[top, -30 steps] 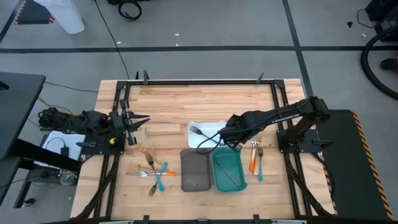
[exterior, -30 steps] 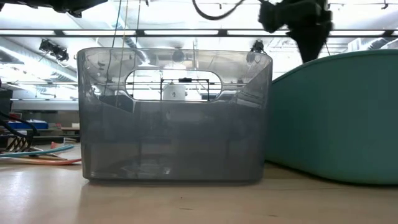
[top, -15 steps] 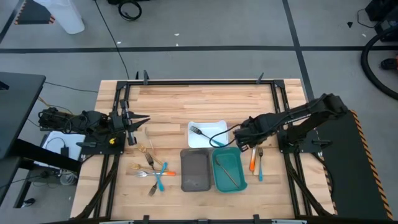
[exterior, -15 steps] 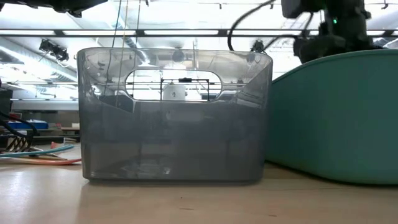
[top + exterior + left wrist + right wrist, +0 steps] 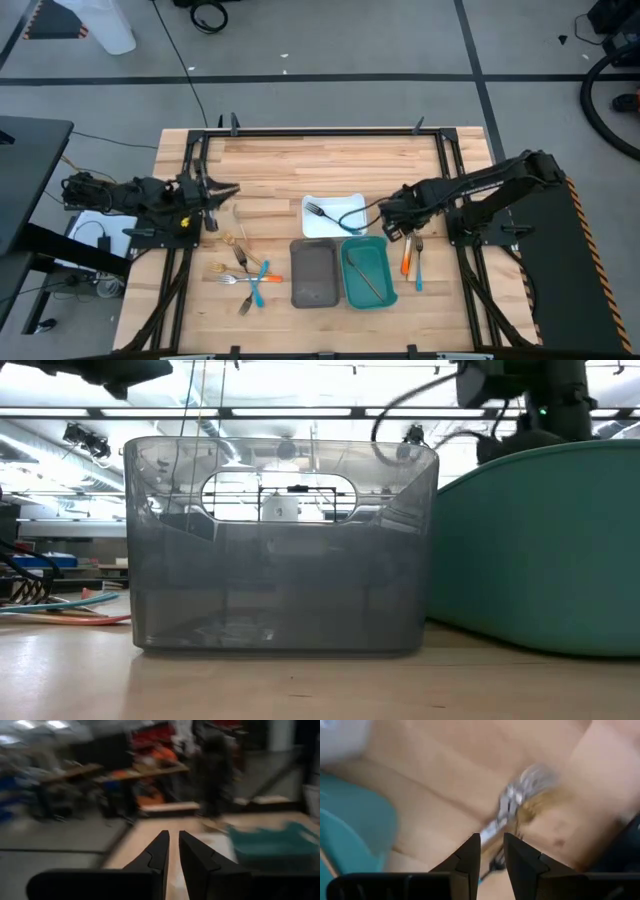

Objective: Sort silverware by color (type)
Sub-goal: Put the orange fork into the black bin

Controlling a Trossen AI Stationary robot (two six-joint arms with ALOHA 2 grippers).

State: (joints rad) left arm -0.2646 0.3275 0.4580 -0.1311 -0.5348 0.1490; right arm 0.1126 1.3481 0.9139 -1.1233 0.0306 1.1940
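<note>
Right gripper (image 5: 393,228): fingers nearly together, empty, nearer arm.
Orange fork (image 5: 406,252): lay just beside and below it, long axis toward the front edge.
Left gripper (image 5: 226,190): fingers nearly together, well apart.

My right arm reaches in from the table's right side, elbow bent, wrist angled down; its right gripper (image 5: 396,222) hangs low over the boards, fingers (image 5: 470,854) drawn nearly together with only a narrow slit between them; my left arm lies folded at the table's left edge, the left gripper (image 5: 226,190) pointing inward, fingers (image 5: 159,854) likewise close, holding nothing.
</note>
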